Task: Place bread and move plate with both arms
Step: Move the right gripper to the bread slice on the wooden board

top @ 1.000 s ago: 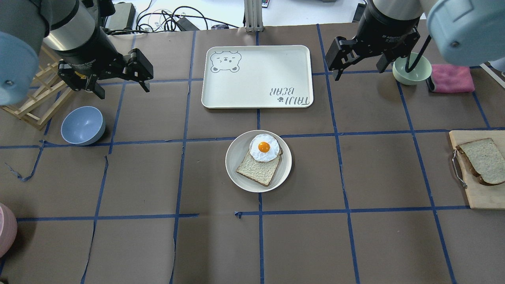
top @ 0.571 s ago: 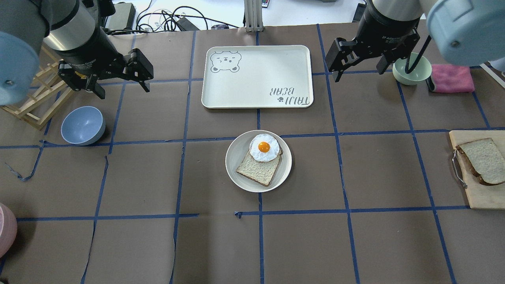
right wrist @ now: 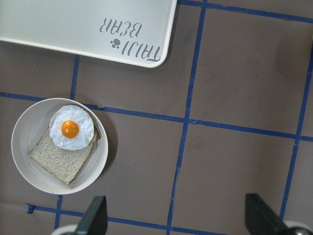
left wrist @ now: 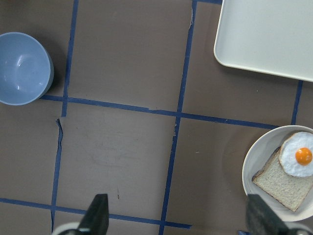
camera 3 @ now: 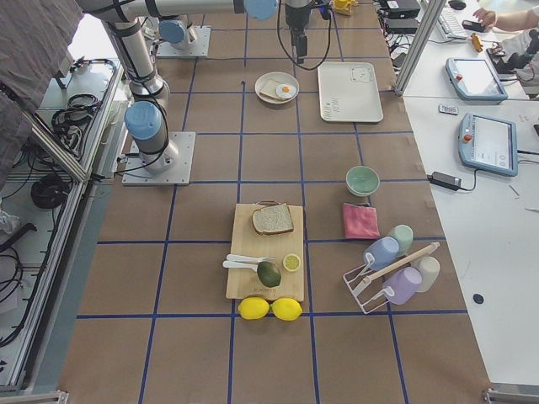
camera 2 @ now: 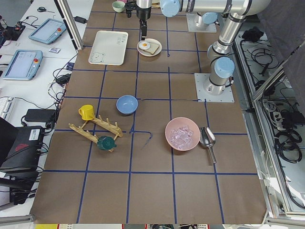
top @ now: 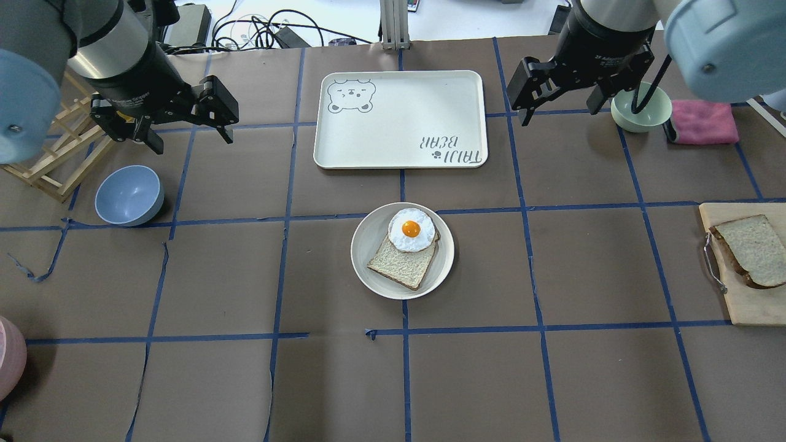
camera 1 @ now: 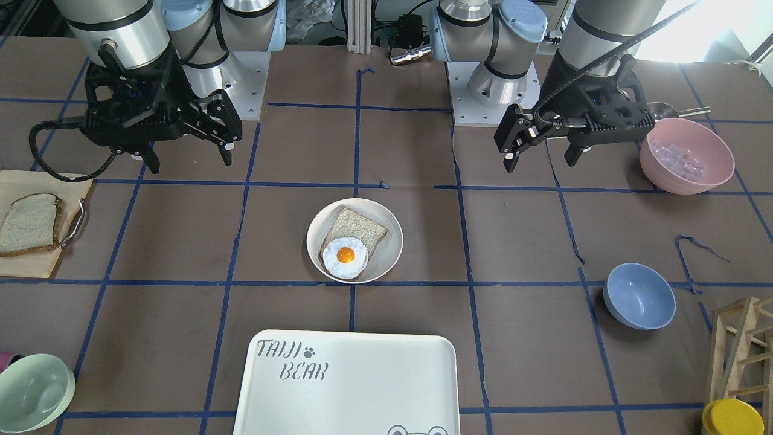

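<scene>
The bread (top: 752,248), a dark-crusted slice, lies on a wooden cutting board (top: 743,304) at the table's right edge; it also shows in the front view (camera 1: 27,223). The round cream plate (top: 368,236) sits mid-table and holds a lighter slice with a fried egg (top: 410,230). My left gripper (top: 193,141) hangs open and empty above the table, far left of the plate. My right gripper (top: 559,115) hangs open and empty, far right of the plate and well away from the bread. The plate shows in both wrist views (left wrist: 250,166) (right wrist: 29,142).
The white "TAIJI BEAR" tray (top: 399,120) lies beyond the plate. A blue bowl (top: 129,195) and a wooden rack (top: 55,153) are on the left. A green bowl (top: 640,107) and a pink cloth (top: 703,121) are at the far right. A pink bowl (camera 1: 685,154) stands near the left arm.
Nothing has moved.
</scene>
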